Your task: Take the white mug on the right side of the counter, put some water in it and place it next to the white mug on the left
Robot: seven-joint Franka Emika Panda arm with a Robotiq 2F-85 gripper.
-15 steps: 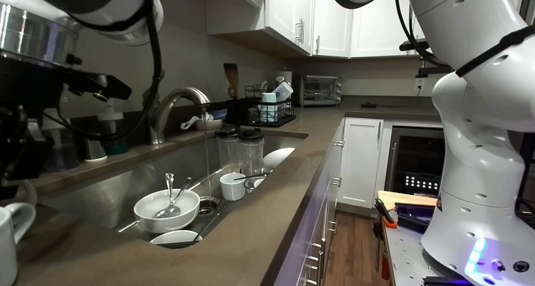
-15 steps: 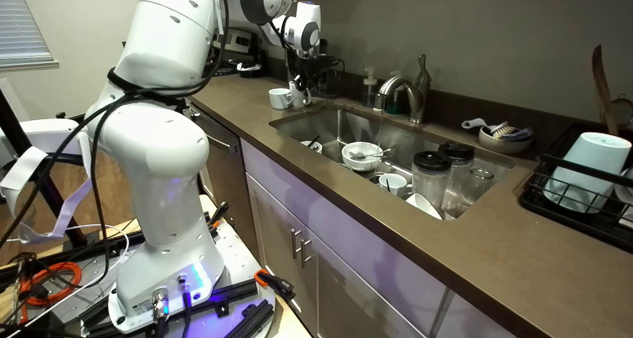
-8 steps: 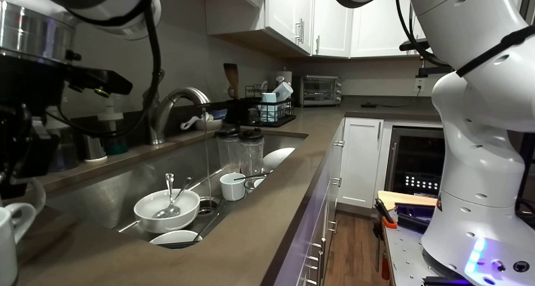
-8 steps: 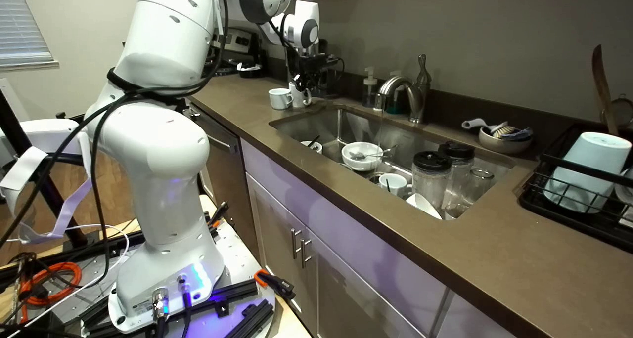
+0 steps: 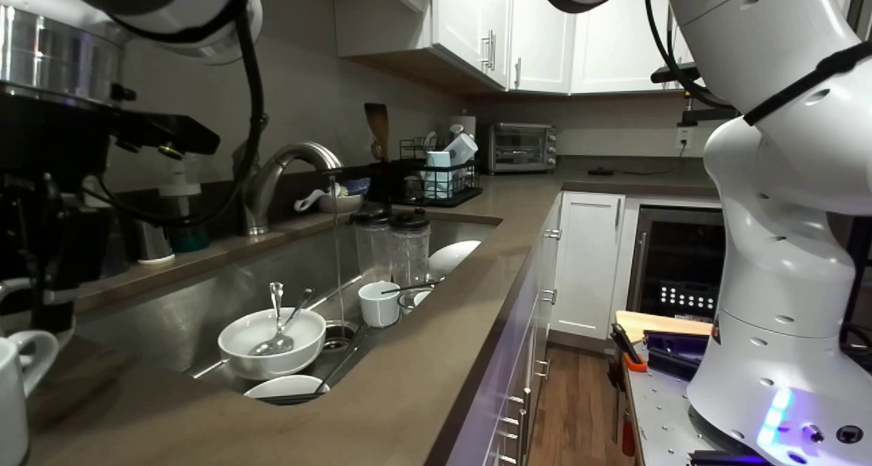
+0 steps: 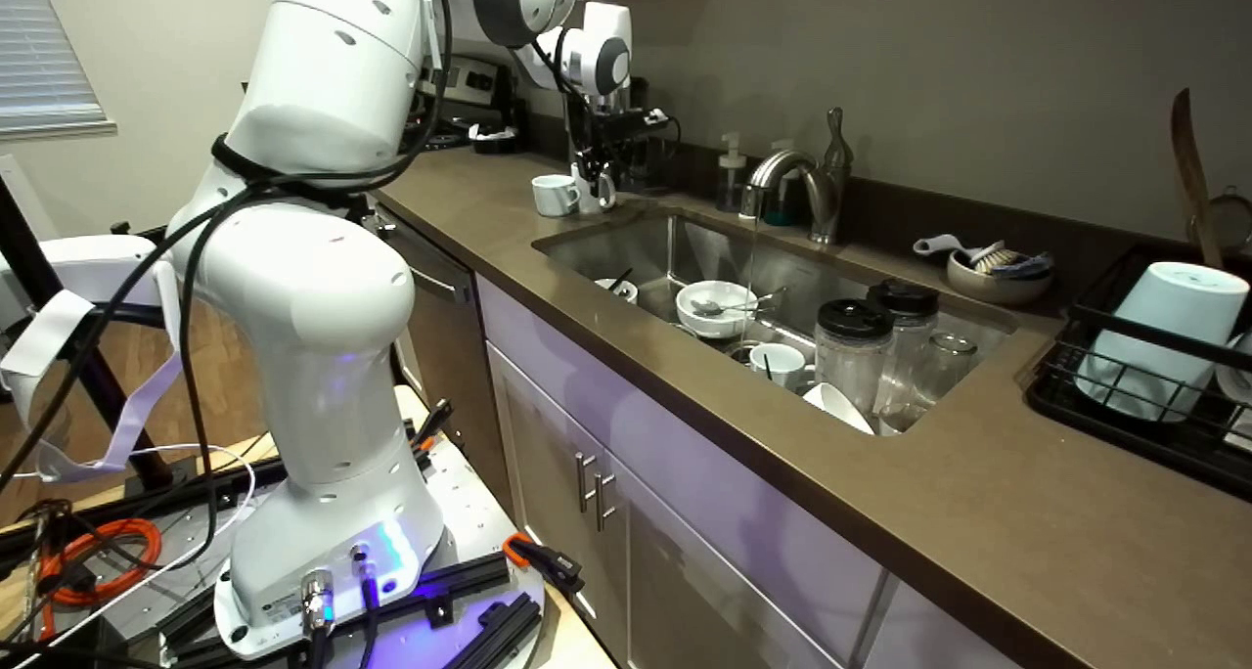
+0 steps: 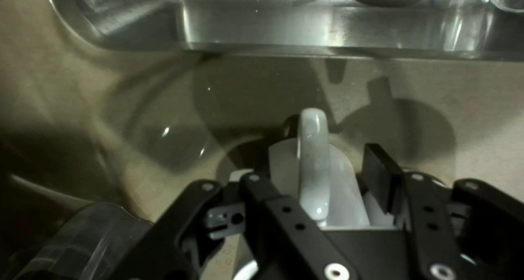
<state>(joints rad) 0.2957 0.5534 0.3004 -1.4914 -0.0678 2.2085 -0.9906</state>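
Observation:
Two white mugs stand close beside each other on the counter [image 6: 978, 512], left of the sink in an exterior view. My gripper [image 7: 321, 175] is open around the handle [image 7: 314, 161] of the taller white mug [image 6: 585, 200]. A gap shows between that handle and the right finger pad [image 7: 382, 179]; the left finger stands close on its other side. The shorter white mug [image 6: 555, 196] is untouched, its handle [image 5: 42, 357] partly visible near the camera. A thin stream of water [image 5: 337, 248] runs from the faucet. The inside of the taller mug is hidden.
The sink [image 5: 163, 309] holds a white bowl [image 5: 272, 343] with spoons, a cup [image 5: 379, 304] and lidded clear jars [image 6: 853, 351]. Soap bottles [image 6: 731, 170] stand along the wall close to the gripper. A black dish rack [image 6: 1135, 385] sits beyond the sink.
The taller mug shifted slightly together with the gripper, then stayed put. The fingers have since spread apart, letting go of its handle. Water keeps running.

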